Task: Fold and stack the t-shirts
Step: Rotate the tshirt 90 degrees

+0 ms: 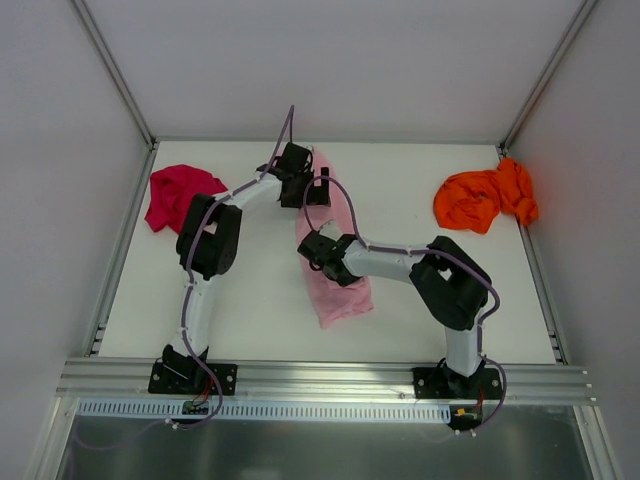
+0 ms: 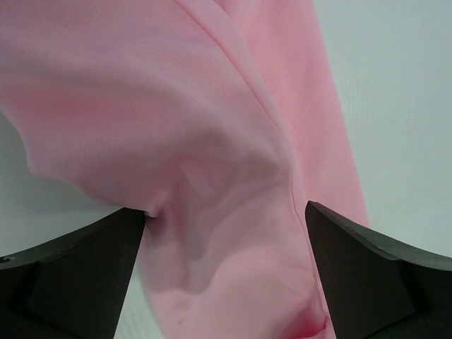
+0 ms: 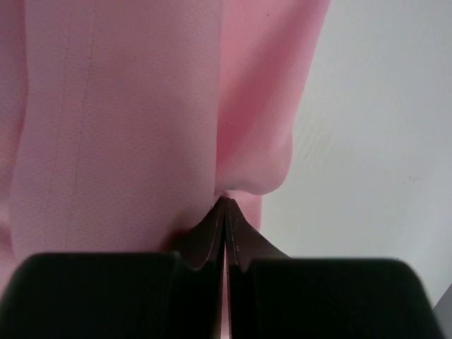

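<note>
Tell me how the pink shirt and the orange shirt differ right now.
The pink shirt is drawn out long in the middle of the table; the orange shirt is bunched in a heap at the far right. The right tool is shut on the pink shirt; nothing touches the orange shirt. Neither is folded.

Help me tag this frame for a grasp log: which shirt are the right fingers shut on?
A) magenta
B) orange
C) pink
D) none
C: the right wrist view shows the right fingers closed on a fold of the pink shirt; the orange shirt and magenta shirt lie apart, untouched.
</note>
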Robot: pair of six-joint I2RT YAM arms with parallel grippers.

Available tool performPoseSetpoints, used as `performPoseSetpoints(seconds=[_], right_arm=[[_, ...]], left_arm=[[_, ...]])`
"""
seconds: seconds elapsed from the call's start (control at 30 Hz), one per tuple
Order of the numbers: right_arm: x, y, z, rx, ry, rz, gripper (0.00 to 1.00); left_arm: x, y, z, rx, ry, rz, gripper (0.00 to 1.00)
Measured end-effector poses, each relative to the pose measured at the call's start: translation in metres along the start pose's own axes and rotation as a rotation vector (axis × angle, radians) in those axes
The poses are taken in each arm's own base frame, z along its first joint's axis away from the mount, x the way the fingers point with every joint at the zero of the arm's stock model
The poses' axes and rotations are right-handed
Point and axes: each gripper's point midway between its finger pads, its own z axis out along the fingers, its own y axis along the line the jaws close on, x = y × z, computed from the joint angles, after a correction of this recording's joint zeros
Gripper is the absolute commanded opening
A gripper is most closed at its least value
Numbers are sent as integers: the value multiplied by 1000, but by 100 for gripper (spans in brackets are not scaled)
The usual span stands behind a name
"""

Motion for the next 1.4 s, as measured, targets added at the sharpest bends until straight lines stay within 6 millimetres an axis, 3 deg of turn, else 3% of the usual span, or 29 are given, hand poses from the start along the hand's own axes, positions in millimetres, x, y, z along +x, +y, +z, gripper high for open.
performPoseSetpoints(seconds=[0.27,0.47,0.6,0.73,0.93,1.2,1.23,1.27,1.33,1.37,1.4], right_arm=[[0,12,-6,-36,-16,-12,1],[-5,25,-11,-87,-39,-23,1],[-8,34,-14,-124,-55,-25,1],[-9,31,-19,-83,-56,-30,1],[-17,16,-23,17,-82,-23,1],[-22,-30,-36,230,-129,38,5],[-23,-37,-41,254,-143,61,8],[-25,-45,-46,277,-160,84,23],[-28,-61,-56,315,-192,143,40],[-31,-76,-64,344,-215,194,56],[-33,-89,-70,365,-231,240,61]], left_arm=[[-2,-19,6,105,25,28,99],[-2,-19,8,115,12,39,99],[-2,-14,6,96,-9,51,99],[4,6,-3,-12,-29,49,99],[9,41,-41,-197,-75,46,99],[-22,36,-106,-225,-240,44,99],[-22,34,-112,-218,-255,44,99],[-20,32,-118,-208,-267,48,99],[-8,25,-127,-187,-273,62,99],[-1,22,-130,-177,-271,70,99],[6,17,-132,-164,-267,79,99]])
